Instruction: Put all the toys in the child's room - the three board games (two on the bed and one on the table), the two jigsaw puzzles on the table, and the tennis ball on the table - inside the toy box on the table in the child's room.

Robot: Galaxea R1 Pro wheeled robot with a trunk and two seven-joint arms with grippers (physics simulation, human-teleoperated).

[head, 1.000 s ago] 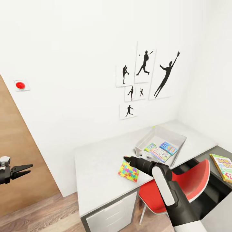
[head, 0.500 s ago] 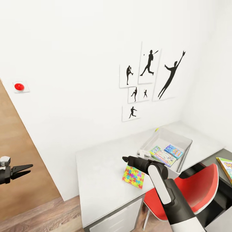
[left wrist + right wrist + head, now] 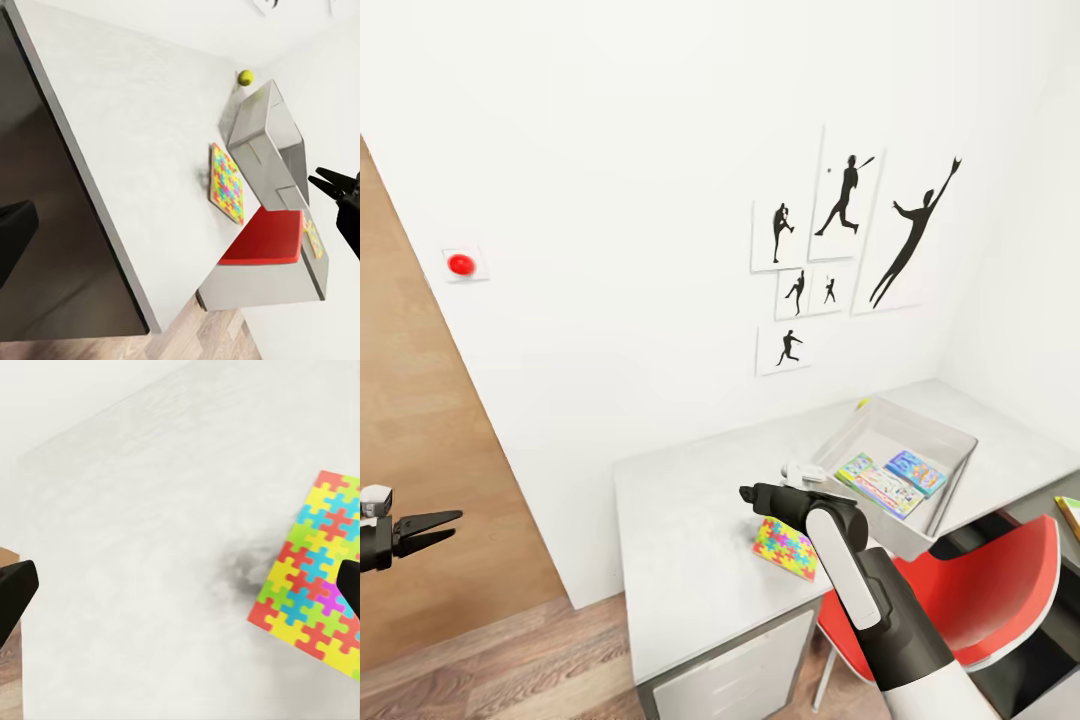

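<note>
right gripper [image 3: 748, 491]: i see it hanging over the table [image 3: 680, 520], just beside the jigsaw puzzle [image 3: 787, 547]; my wrist camera has its dark fingertips [image 3: 15, 589] at both edges of the picture, spread wide, nothing between them.
left gripper [image 3: 445, 524]: off to my left over the wooden floor [image 3: 490, 670], well apart from the table, its jaws wide open and empty.
jigsaw puzzle: flat on the table, near the toy box [image 3: 950, 440].
toy box: head view shows two board games [image 3: 890, 480] lying inside.
tennis ball [image 3: 245, 77]: my left wrist camera catches it on the table just beside the toy box's far end.
red chair [image 3: 970, 590]: pushed up by the table.
</note>
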